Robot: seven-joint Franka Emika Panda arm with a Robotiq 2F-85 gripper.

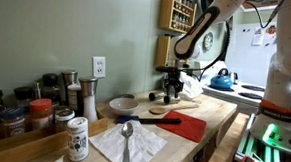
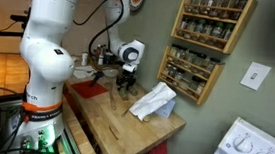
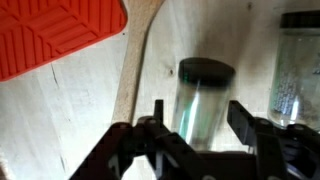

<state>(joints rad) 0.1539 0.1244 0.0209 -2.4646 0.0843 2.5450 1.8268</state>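
In the wrist view my gripper (image 3: 198, 110) is open, one finger on each side of a small clear jar with a black lid (image 3: 204, 85) that lies on its side on the wooden counter. The jar looks blurred, and I cannot tell if the fingers touch it. A wooden spoon (image 3: 135, 60) lies just left of it, next to a red ridged mat (image 3: 55, 35). A second glass jar (image 3: 298, 60) lies on its side at the right. In both exterior views the gripper (image 1: 170, 89) (image 2: 127, 81) is low over the counter near the wall.
A white napkin with a metal spoon (image 1: 127, 140), a spice shaker (image 1: 77, 138), a white bowl (image 1: 121, 105) and several spice jars (image 1: 29, 110) share the counter. The red mat (image 1: 188, 126) lies near its edge. A spice rack (image 2: 206, 43) hangs on the wall. A stove (image 2: 256, 153) and a blue kettle (image 1: 221, 81) stand nearby.
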